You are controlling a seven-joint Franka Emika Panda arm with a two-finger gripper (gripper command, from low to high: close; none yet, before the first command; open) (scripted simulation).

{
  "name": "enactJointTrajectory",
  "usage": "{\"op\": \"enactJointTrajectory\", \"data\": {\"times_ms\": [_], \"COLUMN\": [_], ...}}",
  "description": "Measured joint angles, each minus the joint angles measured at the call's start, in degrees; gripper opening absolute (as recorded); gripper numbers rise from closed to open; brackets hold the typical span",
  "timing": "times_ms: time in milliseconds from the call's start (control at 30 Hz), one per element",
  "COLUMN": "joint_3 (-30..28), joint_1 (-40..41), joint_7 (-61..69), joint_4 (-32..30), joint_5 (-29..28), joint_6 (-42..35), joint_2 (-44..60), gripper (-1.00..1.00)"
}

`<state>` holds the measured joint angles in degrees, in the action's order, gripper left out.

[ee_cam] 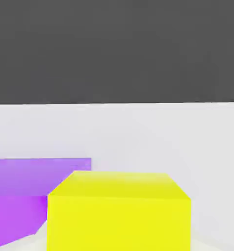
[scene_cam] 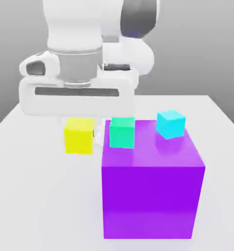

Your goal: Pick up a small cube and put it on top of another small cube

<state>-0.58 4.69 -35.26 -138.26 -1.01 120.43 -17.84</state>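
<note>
Fingers (scene_cam: 80, 128) closed on the yellow small cube (scene_cam: 79, 136), which hangs under the white hand, clear of the counter (scene_cam: 35, 196), just to the exterior view's left of the big purple cube (scene_cam: 150, 196). Green small cube (scene_cam: 122, 132) sits on the purple cube's top at its far left corner; cyan small cube (scene_cam: 170, 123) sits on the same top, far right side. In the hand view the yellow cube (ee_cam: 118, 213) is close in front, the purple cube (ee_cam: 20, 196) beside it.

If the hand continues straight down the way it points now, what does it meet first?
The hand is shut on the yellow cube, so probably that cube would reach the white table first; depth is unclear.
</note>
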Motion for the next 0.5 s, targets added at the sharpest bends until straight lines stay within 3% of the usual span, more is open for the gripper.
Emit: {"op": "enactJointTrajectory", "data": {"times_ms": [233,367,400,500], "joint_3": [1.3,1.6,1.6,1.6], "joint_1": [-5.0,-5.7,-5.8,-5.8], "joint_7": [8.2,9.9,9.9,9.9], "joint_4": [-6.1,-11.9,-13.5,-13.5], "joint_5": [1.5,2.0,2.0,2.0], "joint_6": [-8.4,-3.1,-0.8,-0.8], "joint_2": [-14.4,-14.9,-14.3,-14.3], "gripper": [-1.0,-1.0,1.0,1.0]}}
